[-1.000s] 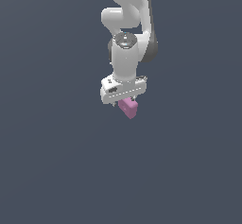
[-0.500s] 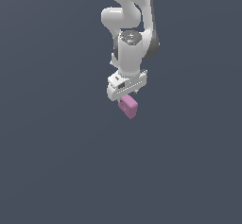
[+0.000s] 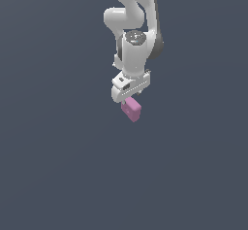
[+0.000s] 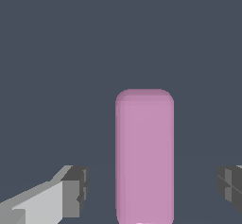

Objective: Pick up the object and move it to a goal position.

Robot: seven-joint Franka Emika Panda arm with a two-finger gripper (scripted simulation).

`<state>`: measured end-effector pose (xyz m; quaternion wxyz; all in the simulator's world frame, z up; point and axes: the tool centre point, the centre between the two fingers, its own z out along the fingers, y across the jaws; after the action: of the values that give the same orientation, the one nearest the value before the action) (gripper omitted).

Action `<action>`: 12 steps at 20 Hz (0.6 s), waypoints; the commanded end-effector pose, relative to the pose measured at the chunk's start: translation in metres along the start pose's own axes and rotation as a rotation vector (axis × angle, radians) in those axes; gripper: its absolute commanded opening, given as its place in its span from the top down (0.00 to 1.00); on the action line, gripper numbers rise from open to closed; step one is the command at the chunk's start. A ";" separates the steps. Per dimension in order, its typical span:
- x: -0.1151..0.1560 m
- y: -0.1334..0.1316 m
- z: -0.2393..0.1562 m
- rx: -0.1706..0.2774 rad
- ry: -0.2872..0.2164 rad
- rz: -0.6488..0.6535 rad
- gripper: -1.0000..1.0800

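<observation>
While arm point(image 3: 131, 40) hangs over plain grey ground point(image 3: 58, 166), my gripper point(image 3: 127, 97) points down, block point(image 3: 131, 109) directly beneath. Wrist view: pink block point(image 4: 144, 157) stands between my fingers point(image 4: 74, 190), clear gap each side. Fingers spread, neither pad touching. Block tilted in exterior view.

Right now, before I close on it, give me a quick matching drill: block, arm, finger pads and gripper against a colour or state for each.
Things:
1. block
2. arm
3. finger pads
4. gripper

Colour or state:
A. white
B. dark grey
C. pink
D. open, with a gap to the block on each side in the wrist view

Pairs: 1-C, 2-A, 3-B, 4-D
</observation>
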<state>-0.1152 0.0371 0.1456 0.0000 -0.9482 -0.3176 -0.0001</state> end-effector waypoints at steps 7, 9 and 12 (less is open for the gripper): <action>-0.001 -0.001 0.023 0.001 0.000 -0.003 0.04; -0.001 -0.001 0.032 0.001 0.000 -0.004 0.04; -0.001 -0.001 0.043 0.001 0.000 -0.005 0.04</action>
<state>-0.1171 0.0374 0.1079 0.0004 -0.9476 -0.3194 0.0003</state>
